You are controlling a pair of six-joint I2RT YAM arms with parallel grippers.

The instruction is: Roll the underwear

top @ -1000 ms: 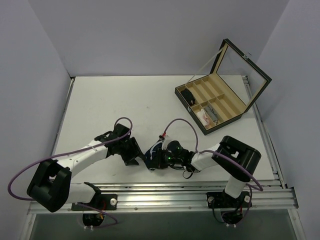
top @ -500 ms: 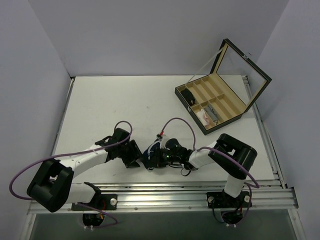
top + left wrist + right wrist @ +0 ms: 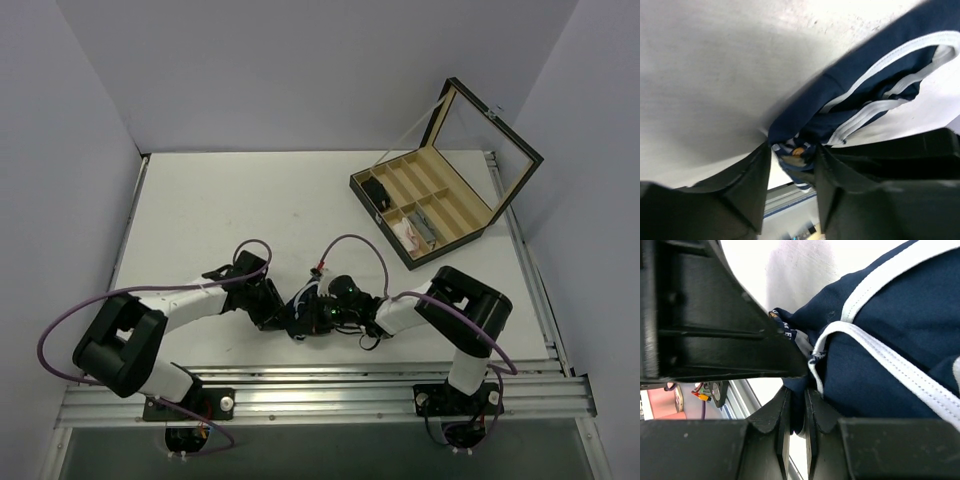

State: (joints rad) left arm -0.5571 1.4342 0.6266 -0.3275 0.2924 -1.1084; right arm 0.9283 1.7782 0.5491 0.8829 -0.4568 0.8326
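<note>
The underwear (image 3: 303, 303) is a dark navy bundle with white trim, bunched on the table between my two grippers. My left gripper (image 3: 280, 312) reaches in from the left. In the left wrist view (image 3: 792, 150) its jaws stand narrow with a wad of the navy fabric (image 3: 865, 85) filling the gap at the tips. My right gripper (image 3: 316, 318) comes in from the right. In the right wrist view (image 3: 797, 395) its jaws are almost together on a thin fold of the fabric (image 3: 890, 340). The two grippers nearly touch.
An open wooden divided box (image 3: 455, 215) with a raised glass lid (image 3: 490, 140) stands at the back right. It holds a small black item (image 3: 378, 190) and a white-and-pink cloth bundle (image 3: 410, 232). A metal rail (image 3: 330, 385) runs along the near edge.
My left gripper has moved right, up against the underwear and the right gripper. The right gripper has shifted slightly left with the fabric in it.
</note>
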